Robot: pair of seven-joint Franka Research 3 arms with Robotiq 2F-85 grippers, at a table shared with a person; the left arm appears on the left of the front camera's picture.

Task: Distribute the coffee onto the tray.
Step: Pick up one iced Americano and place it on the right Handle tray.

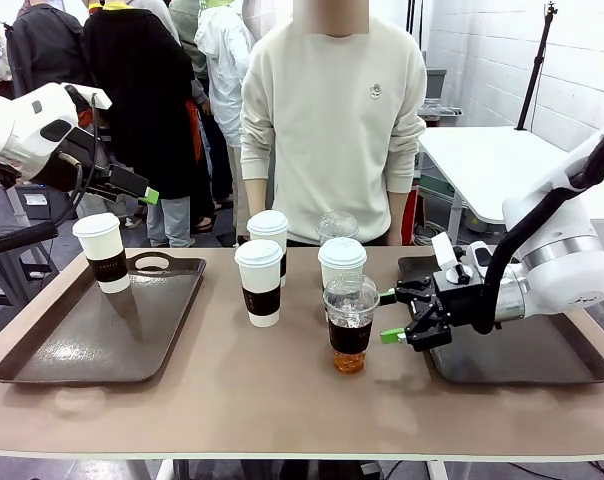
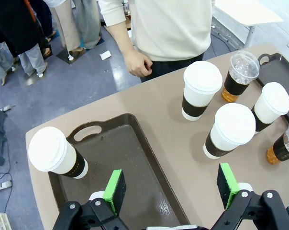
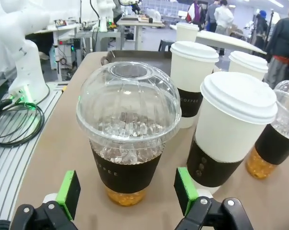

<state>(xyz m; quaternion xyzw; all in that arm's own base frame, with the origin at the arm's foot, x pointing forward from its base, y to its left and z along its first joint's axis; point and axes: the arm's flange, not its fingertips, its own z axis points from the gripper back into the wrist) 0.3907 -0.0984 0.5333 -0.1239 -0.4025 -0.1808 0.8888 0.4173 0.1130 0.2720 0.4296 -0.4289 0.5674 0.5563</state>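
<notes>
One white lidded coffee cup point(image 1: 102, 252) with a brown sleeve stands at the far left corner of the left tray point(image 1: 102, 335). Three more white cups point(image 1: 259, 282) stand mid-table, with a clear dome-lidded cup point(image 1: 337, 227) behind them. A second clear cup of amber drink point(image 1: 350, 322) stands nearest me. My right gripper point(image 1: 389, 316) is open just right of it; in the right wrist view that cup point(image 3: 127, 129) rises just ahead of the gripper point(image 3: 127, 191). Open and holding nothing, my left gripper point(image 2: 171, 184) hangs high above the left tray point(image 2: 130, 158).
A second dark tray point(image 1: 522, 350) lies on the right under my right arm. A person in a cream sweater point(image 1: 332, 120) stands at the far edge, arms down. The front strip of the table is bare. Other people stand behind on the left.
</notes>
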